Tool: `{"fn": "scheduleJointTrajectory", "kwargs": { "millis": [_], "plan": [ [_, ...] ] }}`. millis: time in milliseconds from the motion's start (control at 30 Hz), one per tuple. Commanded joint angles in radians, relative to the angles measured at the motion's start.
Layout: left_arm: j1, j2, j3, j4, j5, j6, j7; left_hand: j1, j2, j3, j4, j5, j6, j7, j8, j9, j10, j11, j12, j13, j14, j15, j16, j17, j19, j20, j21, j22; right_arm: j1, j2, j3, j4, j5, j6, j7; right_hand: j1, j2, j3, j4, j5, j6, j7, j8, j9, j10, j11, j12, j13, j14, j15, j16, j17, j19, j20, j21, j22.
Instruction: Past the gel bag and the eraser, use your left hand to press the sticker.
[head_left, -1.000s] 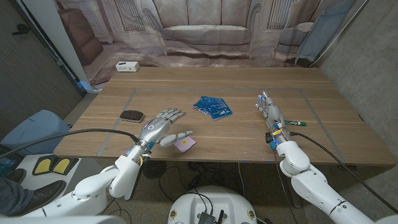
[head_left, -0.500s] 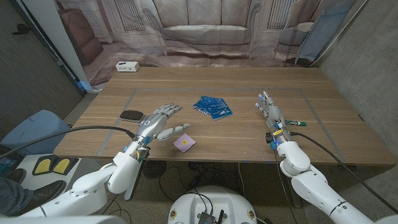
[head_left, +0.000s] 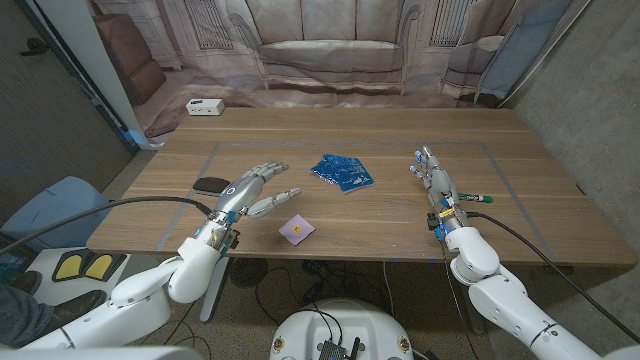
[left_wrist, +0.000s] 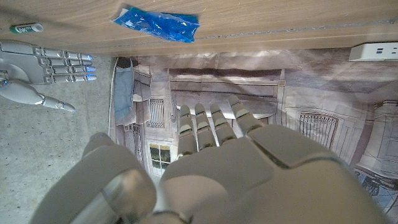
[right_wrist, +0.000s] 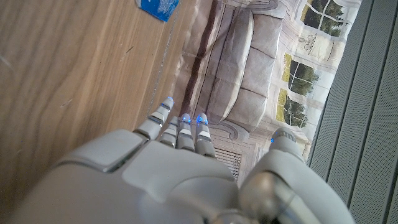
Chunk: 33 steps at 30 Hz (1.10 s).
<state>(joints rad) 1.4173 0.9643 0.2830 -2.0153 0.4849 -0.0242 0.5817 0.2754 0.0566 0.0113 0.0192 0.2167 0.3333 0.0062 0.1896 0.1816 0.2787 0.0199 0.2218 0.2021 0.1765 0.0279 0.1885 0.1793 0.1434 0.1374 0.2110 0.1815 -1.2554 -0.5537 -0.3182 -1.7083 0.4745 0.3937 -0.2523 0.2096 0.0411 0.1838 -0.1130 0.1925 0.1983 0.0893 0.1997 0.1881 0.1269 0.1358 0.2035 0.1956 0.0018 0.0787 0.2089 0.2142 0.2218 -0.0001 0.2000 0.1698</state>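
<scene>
A small lilac sticker (head_left: 295, 229) with a yellow dot lies near the table's front edge. My left hand (head_left: 251, 191) hovers to its left and a little beyond it, fingers spread, holding nothing. A black eraser (head_left: 211, 185) lies just left of that hand. The blue gel bag (head_left: 343, 171) (left_wrist: 157, 23) sits at mid-table. My right hand (head_left: 432, 174) (left_wrist: 38, 64) stands on its edge at the right, fingers straight and empty.
A green-capped marker (head_left: 476, 198) (left_wrist: 26, 28) lies right of my right hand. A white power strip (head_left: 204, 106) (left_wrist: 374, 51) sits at the far left corner. A sofa backdrop hangs behind the table.
My left hand has risen and shifted a little. The sticker now lies uncovered. My right hand has not moved.
</scene>
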Motion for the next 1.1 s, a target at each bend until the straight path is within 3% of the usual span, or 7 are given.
{"fn": "scheduleJointTrajectory", "kwargs": {
  "millis": [33,267,567,1100],
  "plan": [
    [-0.025,-0.044,-0.031,0.022,-0.089,-0.063,-0.039,0.010,0.004,0.001,-0.004,0.000,0.002,0.012,0.007,0.001,0.001,0.007,0.002,0.005,0.004,0.005,0.003,0.002,0.003,-0.001,-0.004,0.001,-0.005,-0.009,0.003,-0.010,0.000,0.005,0.011,-0.004,0.004,-0.005,-0.002,-0.003,0.005,0.000,-0.002,0.002,0.005,0.003,0.004,0.003,0.001,0.005,0.002,0.001,0.008,0.003,-0.002,0.003],
    [-0.055,-0.080,-0.033,0.043,-0.133,-0.087,-0.060,0.014,0.006,0.002,-0.006,-0.003,-0.013,0.031,0.001,0.001,0.005,0.006,0.003,0.004,0.015,0.006,0.006,0.001,0.012,-0.023,-0.002,0.000,-0.010,-0.014,0.009,-0.023,0.003,-0.002,0.007,-0.004,0.004,-0.006,-0.002,-0.003,0.006,0.000,-0.002,0.002,0.005,0.001,0.004,0.003,0.002,0.005,0.002,0.001,0.008,0.002,-0.002,0.003],
    [-0.087,-0.135,-0.025,0.077,-0.190,-0.112,-0.072,0.020,0.010,0.004,-0.010,-0.006,-0.058,0.028,-0.013,0.001,0.003,-0.002,0.001,0.002,0.021,0.001,0.006,0.001,0.016,-0.023,-0.003,0.000,0.001,-0.027,0.012,-0.027,0.005,-0.004,0.026,-0.004,0.005,-0.006,-0.002,-0.003,0.005,-0.001,-0.003,0.002,0.006,0.000,0.004,0.003,0.002,0.004,0.002,0.001,0.008,0.002,-0.002,0.003],
    [-0.149,-0.209,-0.022,0.124,-0.299,-0.124,-0.096,0.025,0.013,0.006,-0.014,-0.008,-0.053,0.036,-0.006,0.000,0.004,-0.001,-0.001,0.001,0.023,0.000,0.005,0.001,0.013,-0.026,-0.006,0.000,0.021,-0.037,0.025,-0.008,0.041,-0.009,0.057,-0.004,0.005,-0.007,-0.003,-0.003,0.008,0.000,-0.002,0.002,0.009,-0.001,0.004,0.003,0.003,0.004,0.002,0.001,0.009,0.003,-0.003,0.003]
  ]
}}
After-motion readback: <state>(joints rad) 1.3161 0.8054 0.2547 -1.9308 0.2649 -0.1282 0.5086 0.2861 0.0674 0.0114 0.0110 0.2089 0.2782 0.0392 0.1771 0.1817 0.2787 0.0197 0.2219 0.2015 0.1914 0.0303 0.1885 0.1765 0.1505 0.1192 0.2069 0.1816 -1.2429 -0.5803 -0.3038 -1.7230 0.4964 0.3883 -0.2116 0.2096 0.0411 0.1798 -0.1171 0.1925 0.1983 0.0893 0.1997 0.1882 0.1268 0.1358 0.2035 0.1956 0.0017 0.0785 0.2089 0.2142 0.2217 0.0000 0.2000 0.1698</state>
